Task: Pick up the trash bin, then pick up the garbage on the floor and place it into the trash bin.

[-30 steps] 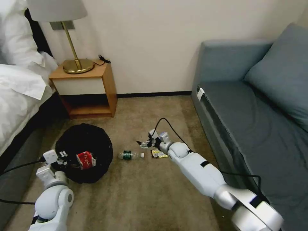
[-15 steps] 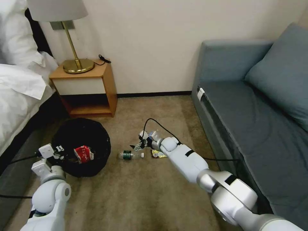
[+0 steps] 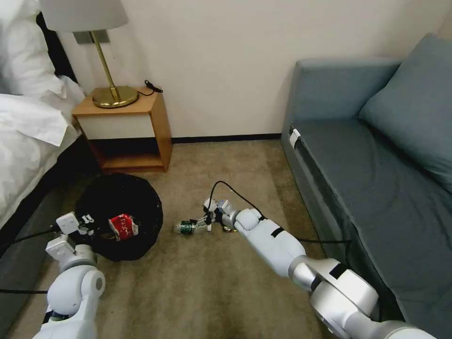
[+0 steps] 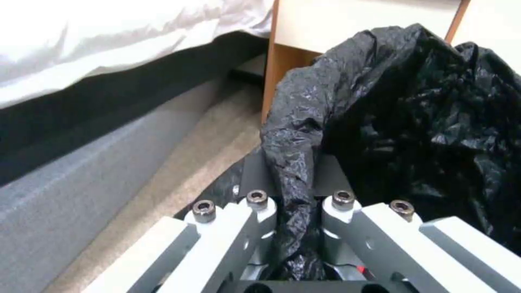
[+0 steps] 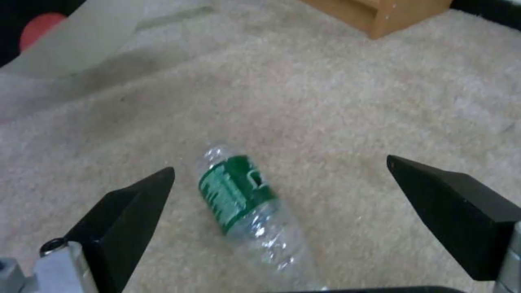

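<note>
The trash bin (image 3: 117,202), round and lined with a crinkly black bag, is held up off the carpet at the left. A red-and-white packet (image 3: 123,225) lies inside it. My left gripper (image 3: 86,222) is at the bin's near rim. In the left wrist view, this gripper (image 4: 297,195) is shut on a fold of the bin's (image 4: 412,122) bag. A clear bottle (image 3: 188,227) with a green label lies right of the bin. My right gripper (image 3: 207,220) hangs open just over it. Close up, the bottle (image 5: 244,199) lies between the spread fingers (image 5: 130,211). A yellow wrapper (image 3: 229,229) peeks out behind the right wrist.
A wooden nightstand (image 3: 127,127) with a brass lamp (image 3: 113,94) stands against the wall behind the bin. The bed (image 3: 28,141) runs along the left and a blue-grey sofa (image 3: 376,165) along the right. Open carpet (image 3: 197,282) lies in front.
My right gripper has dropped and shifted left from above the wrapper to over the bottle. The left arm pulled the bin slightly left and back a second ago, then held still.
</note>
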Available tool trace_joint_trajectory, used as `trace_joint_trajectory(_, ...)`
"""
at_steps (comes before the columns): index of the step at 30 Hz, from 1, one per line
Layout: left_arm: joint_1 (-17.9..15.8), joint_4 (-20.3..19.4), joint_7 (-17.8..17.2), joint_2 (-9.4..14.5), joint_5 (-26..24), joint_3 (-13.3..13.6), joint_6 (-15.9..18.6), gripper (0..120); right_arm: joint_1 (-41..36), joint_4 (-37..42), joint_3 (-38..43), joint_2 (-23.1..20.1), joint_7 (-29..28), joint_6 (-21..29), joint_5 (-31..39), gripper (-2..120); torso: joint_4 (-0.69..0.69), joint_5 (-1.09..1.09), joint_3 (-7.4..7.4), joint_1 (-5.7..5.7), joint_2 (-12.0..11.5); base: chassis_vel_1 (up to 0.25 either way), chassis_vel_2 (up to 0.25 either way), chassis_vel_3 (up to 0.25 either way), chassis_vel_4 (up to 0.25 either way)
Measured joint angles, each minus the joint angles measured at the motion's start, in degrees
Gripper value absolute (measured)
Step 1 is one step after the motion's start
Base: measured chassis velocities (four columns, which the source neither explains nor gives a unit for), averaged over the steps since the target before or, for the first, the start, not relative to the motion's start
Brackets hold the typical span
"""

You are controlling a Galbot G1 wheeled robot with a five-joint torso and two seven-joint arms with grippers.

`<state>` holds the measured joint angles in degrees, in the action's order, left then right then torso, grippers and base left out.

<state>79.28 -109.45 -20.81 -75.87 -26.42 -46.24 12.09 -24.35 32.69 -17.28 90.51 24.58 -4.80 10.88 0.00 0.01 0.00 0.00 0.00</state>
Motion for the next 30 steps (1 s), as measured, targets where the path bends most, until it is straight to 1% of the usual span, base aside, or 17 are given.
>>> trace_joint_trajectory(9, -0.01, 1.01, 0.30, -0.35, 0.36, 0.18, -0.61, 5, -0.47, 0.51, -0.02, -0.48, -0.04, -0.02, 0.10, 100, 0.00, 0.00, 0.00, 0.00, 0.00, 0.000, 0.000, 0.000, 0.000)
trace_joint_trajectory(16, -0.36, 1.89, 0.49, 0.15, 0.12, 0.20, -0.72, 5, -0.48, -0.01, 0.13, -0.18, 0.22, -0.22, 0.12, 100, 0.00, -0.01, 0.00, 0.00, 0.00, 0.000, 0.000, 0.000, 0.000)
trace_joint_trajectory(30, -1.48, 3.71, 0.65, 0.40, -0.10, 0.67, -0.84, 5, -0.07, -1.23, 0.69, 0.07, 1.57, -0.82, 0.10, 100, 0.00, -0.01, 0.00, 0.00, 0.00, 0.000, 0.000, 0.000, 0.000)
